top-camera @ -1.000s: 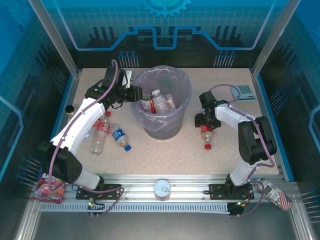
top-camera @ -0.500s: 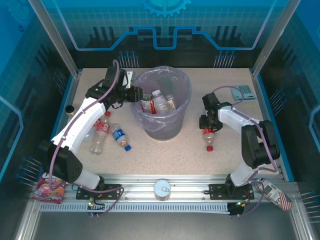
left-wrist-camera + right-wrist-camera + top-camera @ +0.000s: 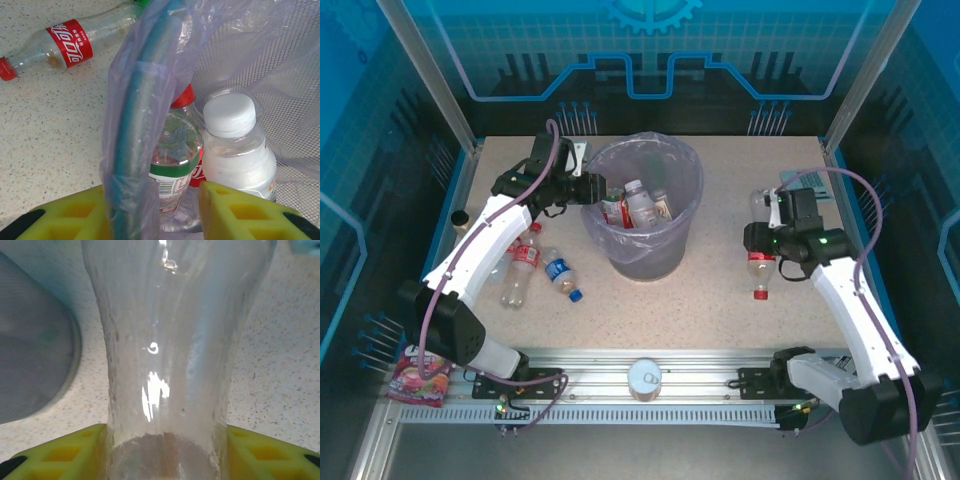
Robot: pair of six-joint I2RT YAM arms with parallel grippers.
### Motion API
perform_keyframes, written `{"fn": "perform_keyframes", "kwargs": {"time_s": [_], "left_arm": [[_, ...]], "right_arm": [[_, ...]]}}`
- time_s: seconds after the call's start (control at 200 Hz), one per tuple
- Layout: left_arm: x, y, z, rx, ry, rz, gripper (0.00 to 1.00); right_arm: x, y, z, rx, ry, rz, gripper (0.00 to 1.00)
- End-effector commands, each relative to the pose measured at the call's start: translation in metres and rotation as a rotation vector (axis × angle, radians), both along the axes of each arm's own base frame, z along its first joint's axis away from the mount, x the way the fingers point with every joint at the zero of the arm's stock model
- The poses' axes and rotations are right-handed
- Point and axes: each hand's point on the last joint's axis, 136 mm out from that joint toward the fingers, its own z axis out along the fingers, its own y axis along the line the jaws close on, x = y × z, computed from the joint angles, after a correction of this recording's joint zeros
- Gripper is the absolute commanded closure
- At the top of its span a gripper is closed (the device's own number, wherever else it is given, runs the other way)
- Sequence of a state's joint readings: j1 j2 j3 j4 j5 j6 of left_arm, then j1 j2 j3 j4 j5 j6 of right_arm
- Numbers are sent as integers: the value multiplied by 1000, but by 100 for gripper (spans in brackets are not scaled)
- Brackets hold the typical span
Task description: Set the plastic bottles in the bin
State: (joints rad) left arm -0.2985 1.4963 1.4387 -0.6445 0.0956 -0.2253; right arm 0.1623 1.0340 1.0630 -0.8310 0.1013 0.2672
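The bin (image 3: 645,255), a round grey bucket lined with a pale-purple bag, is stood upright mid-tabletop, nearer the far edge. A white-capped bottle (image 3: 638,205) and a green-labelled bottle (image 3: 172,165) with a red cap are seen upright inside it. A red-labelled bottle (image 3: 523,262) and a smaller blue-capped bottle (image 3: 562,277) are laid on their sides toward the left edge, while a clear red-capped bottle (image 3: 759,265) is clamped in the right gripper (image 3: 165,440) right of the bin, cap toward the near edge.

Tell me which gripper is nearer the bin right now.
Left. The left gripper straddles the bin at its left rim, one finger inside, one outside. The right gripper holds a plastic bottle off to the right, clear of it.
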Motion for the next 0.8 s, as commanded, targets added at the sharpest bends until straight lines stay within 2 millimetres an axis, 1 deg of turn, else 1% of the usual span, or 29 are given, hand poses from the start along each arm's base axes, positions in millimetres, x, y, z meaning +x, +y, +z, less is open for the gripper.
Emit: {"fn": "perform_keyframes", "kwargs": {"time_s": [0.0,0.13,0.225,0.285,0.345,0.445,0.55,0.59,0.635,0.72,0.79], "left_arm": [[-11,1,-20,45,72,-39,57],[-12,0,-18,37,69,-39,57],[-12,1,-18,40,67,-35,57],[-12,1,-17,41,66,-35,57],[-12,1,-17,41,63,-36,58],[-14,-2,-15,38,55,-41,58],[-15,-4,-14,35,56,-48,58],[-15,-5,-15,33,57,-49,58],[-15,-6,-15,31,58,-51,58],[-15,-7,-16,26,61,-53,58],[-15,-7,-16,32,58,-54,58]], "right_arm": [[-11,0,54,11,-103,36,49],[-8,2,120,29,-291,45,50],[-1,15,165,69,-448,96,50],[6,28,190,111,-524,152,50],[13,44,208,158,-556,205,50],[27,81,234,224,-619,311,49],[40,130,252,267,-657,426,49],[46,150,256,283,-661,468,49],[48,171,264,302,-678,515,49],[57,209,261,326,-661,587,49],[66,234,249,333,-623,618,49]]}}
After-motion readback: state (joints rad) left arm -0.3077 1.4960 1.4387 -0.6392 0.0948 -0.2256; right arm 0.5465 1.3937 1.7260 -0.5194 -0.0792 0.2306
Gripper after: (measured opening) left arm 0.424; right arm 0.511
